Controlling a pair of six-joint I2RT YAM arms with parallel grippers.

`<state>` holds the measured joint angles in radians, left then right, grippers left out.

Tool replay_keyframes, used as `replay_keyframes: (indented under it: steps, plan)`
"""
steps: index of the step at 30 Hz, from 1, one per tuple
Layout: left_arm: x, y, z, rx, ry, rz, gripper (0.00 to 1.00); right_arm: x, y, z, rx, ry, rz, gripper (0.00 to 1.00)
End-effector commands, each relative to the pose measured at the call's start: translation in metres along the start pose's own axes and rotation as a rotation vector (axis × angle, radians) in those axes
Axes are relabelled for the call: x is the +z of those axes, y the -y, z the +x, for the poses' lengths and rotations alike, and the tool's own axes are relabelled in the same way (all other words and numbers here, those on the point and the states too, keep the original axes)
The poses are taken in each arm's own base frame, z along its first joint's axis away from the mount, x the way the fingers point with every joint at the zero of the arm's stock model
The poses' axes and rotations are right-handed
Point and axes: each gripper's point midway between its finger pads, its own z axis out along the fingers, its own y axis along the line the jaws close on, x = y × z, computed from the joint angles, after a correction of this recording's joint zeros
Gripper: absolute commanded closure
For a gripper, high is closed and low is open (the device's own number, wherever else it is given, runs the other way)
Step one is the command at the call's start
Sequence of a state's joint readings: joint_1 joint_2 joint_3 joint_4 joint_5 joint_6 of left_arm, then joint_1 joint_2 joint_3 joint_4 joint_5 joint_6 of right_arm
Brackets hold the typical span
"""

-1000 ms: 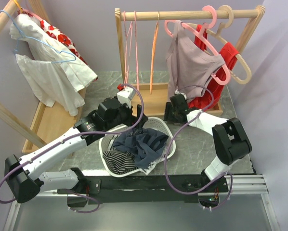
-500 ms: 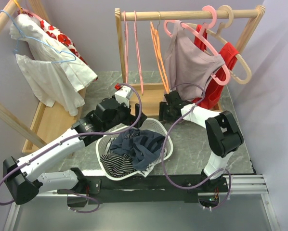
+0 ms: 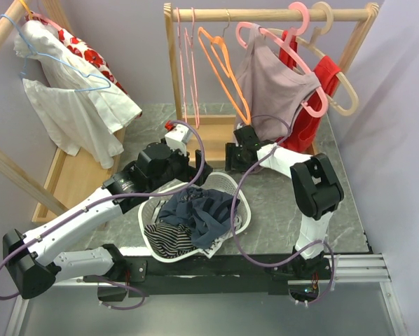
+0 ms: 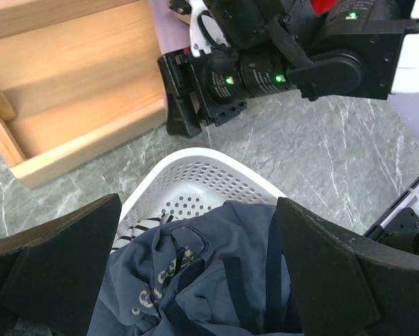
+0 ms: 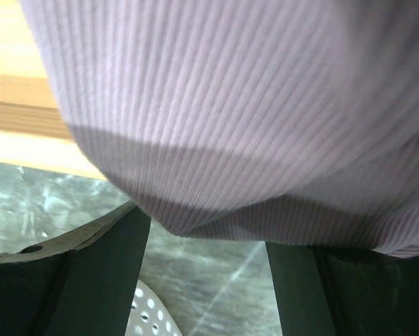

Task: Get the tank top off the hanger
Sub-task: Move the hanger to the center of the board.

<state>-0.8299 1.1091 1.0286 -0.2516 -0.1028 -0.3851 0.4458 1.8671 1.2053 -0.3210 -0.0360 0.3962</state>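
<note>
A mauve ribbed tank top (image 3: 276, 87) hangs on a pink hanger (image 3: 304, 63) from the wooden rail. Its hem reaches down to my right gripper (image 3: 236, 150). In the right wrist view the tank top (image 5: 216, 105) drapes over the top of the right gripper (image 5: 206, 259), whose jaws stand open with bare marble showing between them. My left gripper (image 3: 197, 173) hovers open over a white basket (image 3: 241, 192). In the left wrist view the left gripper (image 4: 195, 238) frames a navy garment (image 4: 209, 273) lying in that basket (image 4: 195, 157).
An orange hanger (image 3: 223, 63) and thin pink hangers (image 3: 185, 63) hang bare on the rail. A red garment (image 3: 314, 112) on a beige hanger (image 3: 342, 91) hangs behind the tank top. A white garment (image 3: 76, 105) hangs on the left rack. The rack's wooden base (image 4: 76, 91) lies behind the basket.
My right gripper has moved left under the tank top's hem, and the tank top has shifted left. The orange hanger has swung round. The basket and left gripper have slid slightly left.
</note>
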Motion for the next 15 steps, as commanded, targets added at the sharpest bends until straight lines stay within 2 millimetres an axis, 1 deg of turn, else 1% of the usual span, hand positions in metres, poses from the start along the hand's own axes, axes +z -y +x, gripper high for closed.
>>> replay_keyframes:
  steps: [1, 2, 6, 8, 9, 15]
  plan:
    - [-0.002, 0.005, -0.020, 0.000, 0.058, 0.009, 0.01, 0.000, -0.034, -0.060, -0.052, 0.179, -0.111, 0.28]
    - [-0.001, 0.005, -0.020, -0.003, 0.057, 0.007, 0.00, 0.003, -0.034, -0.058, -0.056, 0.164, -0.114, 0.28]
    - [-0.001, 0.005, -0.023, -0.006, 0.063, 0.004, 0.01, 0.004, -0.040, -0.066, -0.075, 0.166, -0.125, 0.28]
    - [0.000, 0.006, -0.022, -0.002, 0.060, 0.008, 0.01, 0.007, -0.040, -0.066, -0.080, 0.157, -0.123, 0.28]
    - [0.001, 0.005, -0.022, -0.002, 0.057, 0.005, 0.01, 0.005, -0.042, -0.070, -0.083, 0.164, -0.126, 0.28]
    - [0.002, 0.006, -0.021, 0.002, 0.054, 0.009, 0.01, 0.004, -0.043, -0.077, -0.089, 0.178, -0.121, 0.28]
